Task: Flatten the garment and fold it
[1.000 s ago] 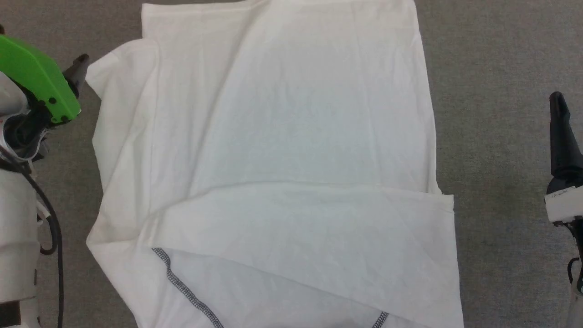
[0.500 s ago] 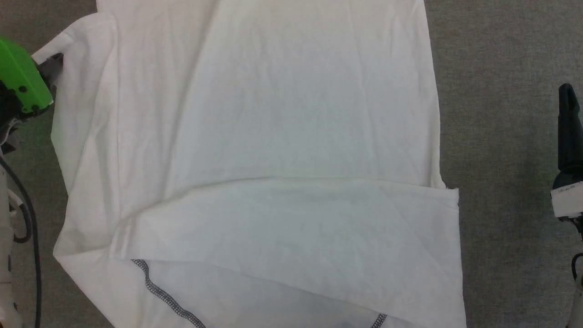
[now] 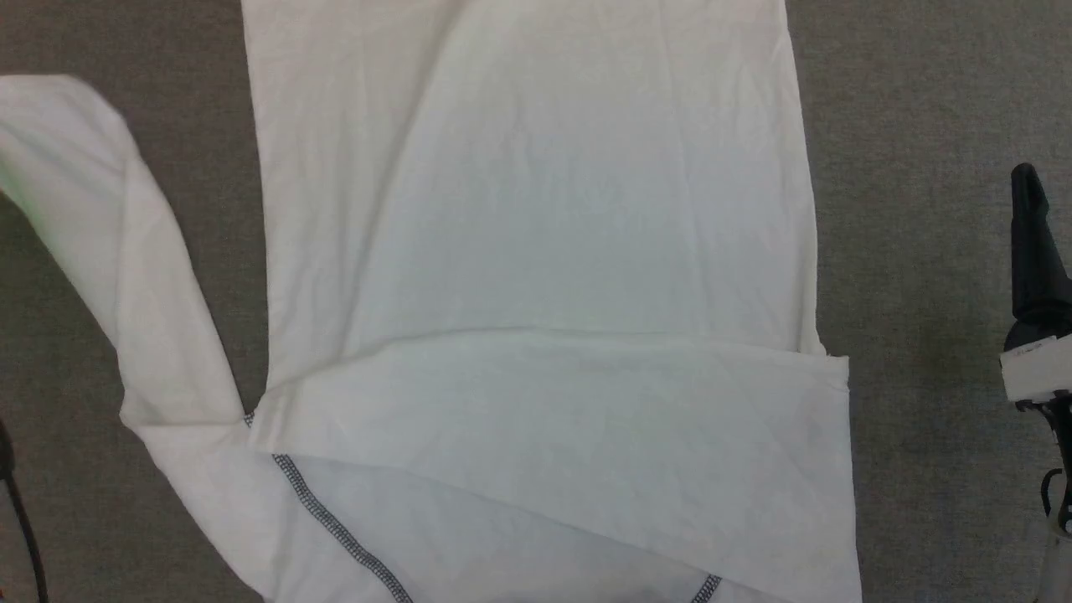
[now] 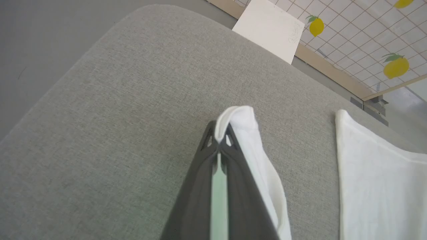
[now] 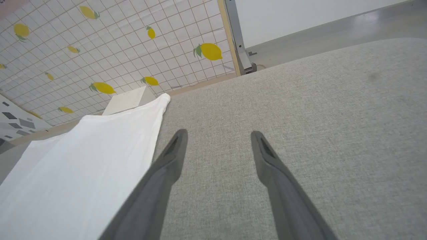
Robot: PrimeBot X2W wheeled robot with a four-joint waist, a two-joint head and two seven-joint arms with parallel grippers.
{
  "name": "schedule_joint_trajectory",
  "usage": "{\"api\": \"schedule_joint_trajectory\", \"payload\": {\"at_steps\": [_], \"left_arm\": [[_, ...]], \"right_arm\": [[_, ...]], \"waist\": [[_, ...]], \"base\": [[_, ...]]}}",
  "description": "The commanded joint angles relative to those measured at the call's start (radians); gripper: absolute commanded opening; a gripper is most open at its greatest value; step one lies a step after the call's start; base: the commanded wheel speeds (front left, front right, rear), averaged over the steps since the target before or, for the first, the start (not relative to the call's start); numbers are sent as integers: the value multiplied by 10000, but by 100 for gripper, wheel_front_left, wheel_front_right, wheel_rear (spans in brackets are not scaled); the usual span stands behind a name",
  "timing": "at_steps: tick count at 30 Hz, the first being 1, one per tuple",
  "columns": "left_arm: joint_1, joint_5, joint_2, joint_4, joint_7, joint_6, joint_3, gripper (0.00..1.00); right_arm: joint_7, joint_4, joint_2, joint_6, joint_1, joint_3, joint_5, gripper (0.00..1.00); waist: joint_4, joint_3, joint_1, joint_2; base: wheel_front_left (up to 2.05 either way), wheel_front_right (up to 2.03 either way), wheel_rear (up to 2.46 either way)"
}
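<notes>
The garment (image 3: 536, 251), a white long-sleeved shirt with dark zigzag seams (image 3: 335, 523), lies spread on the grey padded surface (image 3: 921, 126). One sleeve (image 3: 126, 276) stretches out to the left, apart from the body, and its far end is blurred. In the left wrist view my left gripper (image 4: 218, 141) is shut on the sleeve end (image 4: 245, 123), lifted just over the surface, with the shirt body (image 4: 377, 186) off to the right. My right gripper (image 5: 218, 135) stands open above bare surface right of the garment (image 5: 83, 160), holding nothing. It stands at the right edge of the head view (image 3: 1023, 180).
A white box (image 4: 270, 30) stands beyond the far edge of the surface, in front of a lemon-patterned tiled wall (image 5: 100, 40). The surface's rounded corner (image 4: 146, 10) drops to a grey floor. Bare grey surface lies on both sides of the shirt.
My left gripper has shut on the sleeve end and drawn it out to the left, away from the shirt body. The head view has shifted slightly. The right gripper stays open and in place.
</notes>
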Motion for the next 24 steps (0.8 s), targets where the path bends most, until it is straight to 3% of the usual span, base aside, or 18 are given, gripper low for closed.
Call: {"api": "schedule_joint_trajectory", "payload": {"at_steps": [1,15,24], "left_arm": [[219,-119,173,27,-207,-64,179,0],[1766,-182,1114,-453,-1109,439,1535,0],[2312,-487,1026,-1224,-580,583,1660,0]], "right_arm": [[-10,86,6,-13,101,14,-4,100],[-112,549,6,-13,624,51,151,100],[-267,846,6,-13,796,123,278,100]], "waist": [[332,-520,-1,0],[976,-1931,-1,0],[892,-2445,-1,0]], "base": [[0,0,0],[0,0,0],[0,0,0]]}}
